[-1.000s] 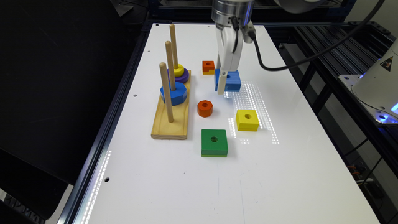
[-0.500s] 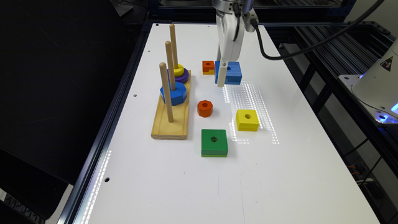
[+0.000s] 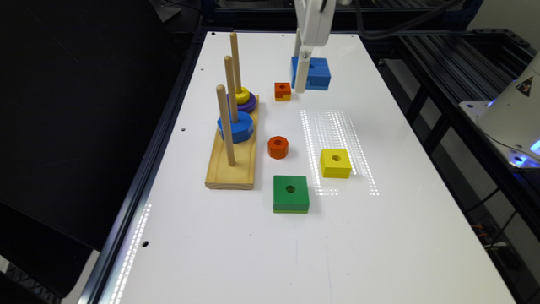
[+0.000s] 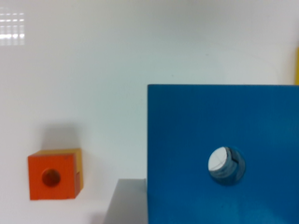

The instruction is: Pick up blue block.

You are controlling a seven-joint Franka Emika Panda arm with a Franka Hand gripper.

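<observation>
Your white gripper (image 3: 304, 80) is hanging over the far end of the white table (image 3: 379, 236), its fingers pressing against the flat square blue wooden block (image 3: 311, 73) with the round centre hole, and the wrist view is showing that block (image 4: 223, 154) sitting close under the camera with a finger edge against its side. I am judging that the grip is closed on the block and carrying it clear of the tabletop (the gap beneath it is hard to confirm from either view). Just beside it, the small orange square block (image 3: 282, 90) is lying on the table. Nearer the camera, the orange octagonal piece (image 3: 278, 147), the yellow cube (image 3: 335, 163) and the green square block (image 3: 290, 194) are sitting well apart, with the wooden peg stand (image 3: 232, 162) to the exterior view's left. You are looking at a pick that seems essentially done; what is remaining is keeping the hold secure
</observation>
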